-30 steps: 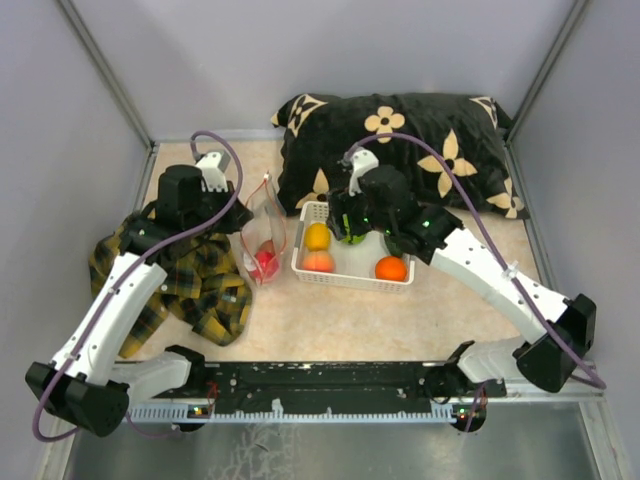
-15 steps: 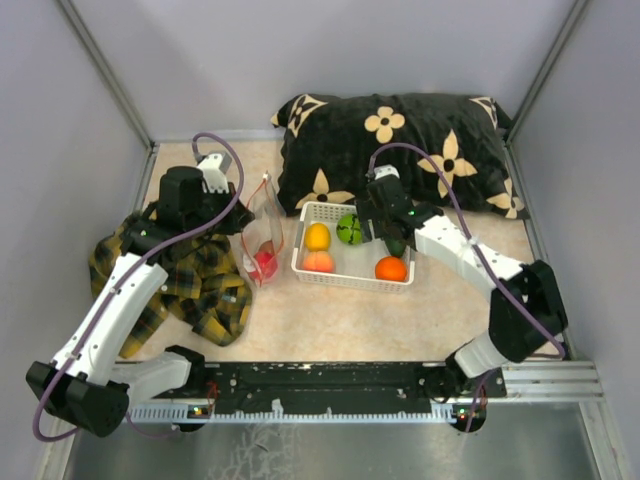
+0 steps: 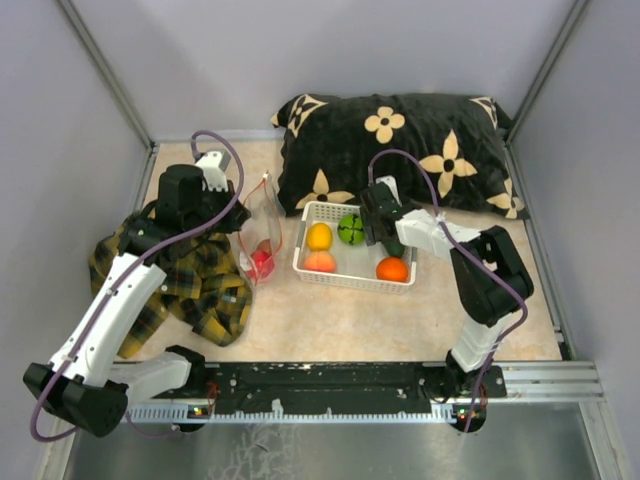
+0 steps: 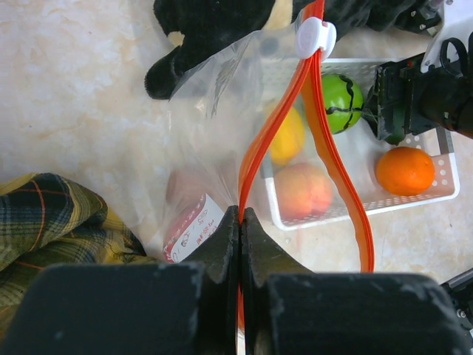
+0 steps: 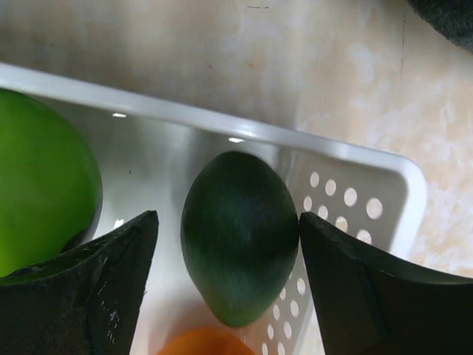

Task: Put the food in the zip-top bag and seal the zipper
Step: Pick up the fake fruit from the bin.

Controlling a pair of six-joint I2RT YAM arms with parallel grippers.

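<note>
My left gripper (image 3: 243, 208) (image 4: 241, 216) is shut on the red-orange zipper (image 4: 255, 159) of the clear zip-top bag (image 3: 263, 228) and holds its mouth open and upright. A red fruit (image 3: 262, 261) lies in the bag. The white basket (image 3: 352, 282) holds the yellow (image 3: 318, 236), peach (image 3: 319, 262), green striped (image 3: 350, 229) and orange (image 3: 392, 269) fruits. My right gripper (image 3: 386, 238) (image 5: 228, 222) is open inside the basket, its jaws on either side of the dark green fruit (image 5: 240, 237). The right finger (image 5: 347, 281) touches it.
A black flowered pillow (image 3: 400, 140) lies behind the basket. A plaid cloth (image 3: 190, 285) lies under the left arm, left of the bag. The white zipper slider (image 4: 315, 37) sits at the far end of the strip. Grey walls close in the table.
My right gripper has moved from over the green striped fruit to the right and down around the dark green fruit, its arm folding in. The left arm and bag have not moved.
</note>
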